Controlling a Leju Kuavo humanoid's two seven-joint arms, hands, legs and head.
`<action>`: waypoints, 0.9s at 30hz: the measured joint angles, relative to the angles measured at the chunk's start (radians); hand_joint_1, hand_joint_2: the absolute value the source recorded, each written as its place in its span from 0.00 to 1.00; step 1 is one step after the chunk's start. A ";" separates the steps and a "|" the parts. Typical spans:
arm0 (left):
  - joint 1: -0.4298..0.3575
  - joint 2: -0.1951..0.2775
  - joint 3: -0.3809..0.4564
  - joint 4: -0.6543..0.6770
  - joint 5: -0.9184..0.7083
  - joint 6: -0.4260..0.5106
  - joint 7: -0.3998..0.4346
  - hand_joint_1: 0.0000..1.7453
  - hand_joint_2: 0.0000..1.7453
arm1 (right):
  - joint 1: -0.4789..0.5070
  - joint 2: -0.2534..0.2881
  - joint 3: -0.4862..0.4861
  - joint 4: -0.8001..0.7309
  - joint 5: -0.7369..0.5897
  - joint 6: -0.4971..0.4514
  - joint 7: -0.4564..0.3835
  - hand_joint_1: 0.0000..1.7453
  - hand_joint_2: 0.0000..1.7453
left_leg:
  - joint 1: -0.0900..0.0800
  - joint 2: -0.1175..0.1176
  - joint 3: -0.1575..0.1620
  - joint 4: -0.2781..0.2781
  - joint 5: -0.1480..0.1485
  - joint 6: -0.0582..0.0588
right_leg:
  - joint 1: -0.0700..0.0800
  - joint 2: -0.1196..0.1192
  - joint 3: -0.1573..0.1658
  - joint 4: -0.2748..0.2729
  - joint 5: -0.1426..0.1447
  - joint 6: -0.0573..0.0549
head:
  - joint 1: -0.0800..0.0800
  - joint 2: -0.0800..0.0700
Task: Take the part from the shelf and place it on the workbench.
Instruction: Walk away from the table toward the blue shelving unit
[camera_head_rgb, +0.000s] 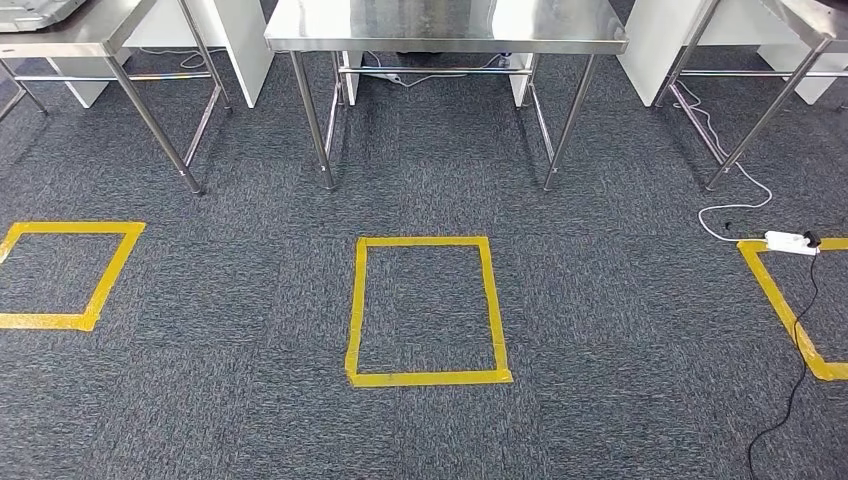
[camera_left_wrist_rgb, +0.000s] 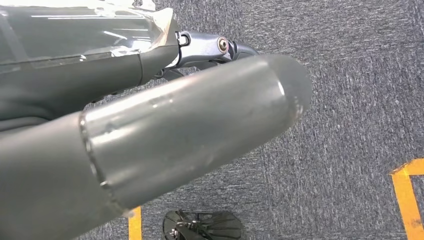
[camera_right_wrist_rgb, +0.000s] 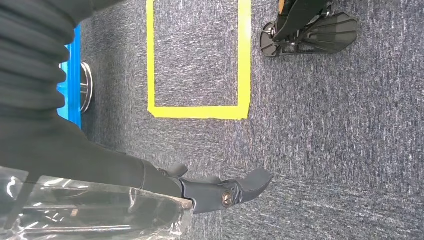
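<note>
Part and shelf lie outside these views, both hands (left hand (camera_left_wrist_rgb: 210, 50), right hand (camera_right_wrist_rgb: 220, 192)) hang empty over carpet, so turn squarely toward the shelf, clear of the steel workbench (camera_head_rgb: 445, 25).

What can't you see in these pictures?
- Left hand: in the left wrist view, the thick grey thumb hides the fingers, so any hold is unclear.
- Right hand: right wrist view shows it partly, behind clear plastic wrap.
- Middle table: top edge of head view cuts it off.

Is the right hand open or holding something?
Open: the right hand has its fingers stretched out over carpet, nothing in them.
</note>
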 joint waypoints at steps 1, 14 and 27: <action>0.000 0.000 0.000 0.000 0.000 0.000 0.000 0.00 0.00 | 0.000 0.000 0.000 0.000 0.000 0.000 0.000 0.00 0.75 | -0.001 0.000 0.000 0.000 0.000 0.000 | 0.000 0.000 0.000 0.000 0.000 0.000 | 0.000 0.000; -0.001 -0.002 0.000 0.000 -0.005 0.000 0.004 0.00 0.00 | 0.000 0.004 0.001 0.000 -0.005 0.000 -0.002 0.00 0.00 | 0.001 0.004 0.001 -0.013 0.009 0.021 | -0.008 0.001 -0.013 0.031 -0.017 0.009 | 0.001 0.000; -0.001 -0.002 0.000 0.000 -0.007 -0.002 0.006 0.00 0.00 | 0.000 0.003 0.001 -0.001 -0.009 0.007 -0.006 0.00 0.00 | 0.009 0.079 0.005 0.001 -0.006 -0.023 | -0.027 -0.043 -0.035 0.018 0.015 0.017 | 0.006 0.000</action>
